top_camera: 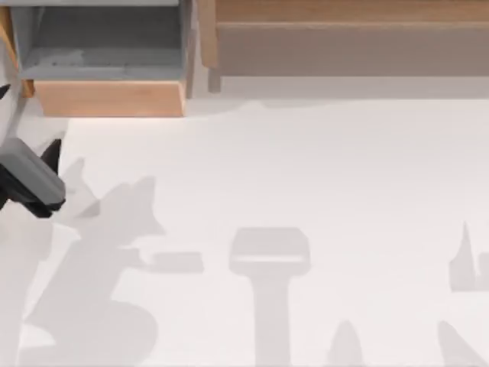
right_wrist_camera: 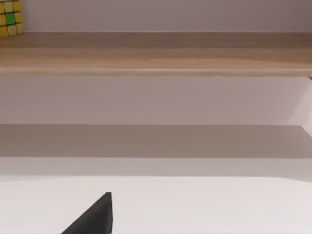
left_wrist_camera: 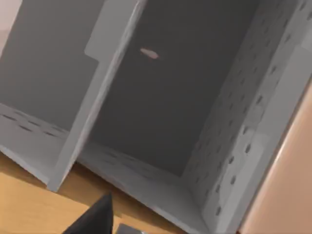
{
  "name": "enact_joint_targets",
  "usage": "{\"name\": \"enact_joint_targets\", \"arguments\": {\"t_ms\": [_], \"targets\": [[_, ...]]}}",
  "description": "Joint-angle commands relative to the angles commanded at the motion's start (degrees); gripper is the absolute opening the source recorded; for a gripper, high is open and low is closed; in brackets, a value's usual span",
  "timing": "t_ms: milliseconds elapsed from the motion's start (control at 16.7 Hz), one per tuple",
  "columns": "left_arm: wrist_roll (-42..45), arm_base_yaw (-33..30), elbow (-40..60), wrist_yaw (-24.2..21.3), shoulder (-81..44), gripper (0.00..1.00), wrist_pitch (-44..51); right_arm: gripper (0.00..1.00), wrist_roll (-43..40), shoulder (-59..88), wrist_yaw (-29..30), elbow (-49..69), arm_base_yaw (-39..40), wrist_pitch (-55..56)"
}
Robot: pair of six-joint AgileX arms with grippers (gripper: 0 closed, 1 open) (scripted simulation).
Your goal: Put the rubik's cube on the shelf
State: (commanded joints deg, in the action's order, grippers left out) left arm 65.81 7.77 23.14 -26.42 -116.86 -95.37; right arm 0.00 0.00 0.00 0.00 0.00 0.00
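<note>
Left gripper (top_camera: 27, 180) hangs at the table's left edge, below the small wooden box with grey lining (top_camera: 107, 57); I cannot tell its opening. From the right wrist, the yellow-and-green rubik's cube (right_wrist_camera: 9, 18) sits on the long light-brown wooden shelf (right_wrist_camera: 156, 53).

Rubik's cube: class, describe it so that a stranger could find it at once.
Find the long light-brown wooden shelf at the table's far edge. On its top board, at one end, sits the Rubik's cube: mostly yellow squares with one green, the lone colourful thing there.
</note>
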Motion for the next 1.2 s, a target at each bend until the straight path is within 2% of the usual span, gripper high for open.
{"name": "enact_joint_targets", "arguments": {"t_ms": [240, 420, 540, 660, 960, 1200], "targets": [[12.9, 17.5, -4.9, -11.1, 2.7, 1.0, 2.5, 1.0, 0.0, 0.0, 0.0, 0.0, 0.0, 0.0], [20.4, 27.8, -2.6, -15.5, 2.9, 1.0, 5.3, 1.0, 0.0, 0.0, 0.0, 0.0, 0.0, 0.0], [23.8, 31.7, 0.4, -16.8, 2.8, 1.0, 6.5, 1.0, 0.0, 0.0, 0.0, 0.0, 0.0, 0.0], [25.3, 33.4, 1.9, -17.2, 2.8, 1.0, 7.1, 1.0, 0.0, 0.0, 0.0, 0.0, 0.0, 0.0], [25.3, 33.2, 1.8, -17.1, 2.7, 1.0, 7.0, 1.0, 0.0, 0.0, 0.0, 0.0, 0.0, 0.0], [25.3, 31.3, 4.7, -15.1, 1.7, 1.0, 8.6, 1.0, 0.0, 0.0, 0.0, 0.0, 0.0, 0.0]]}}
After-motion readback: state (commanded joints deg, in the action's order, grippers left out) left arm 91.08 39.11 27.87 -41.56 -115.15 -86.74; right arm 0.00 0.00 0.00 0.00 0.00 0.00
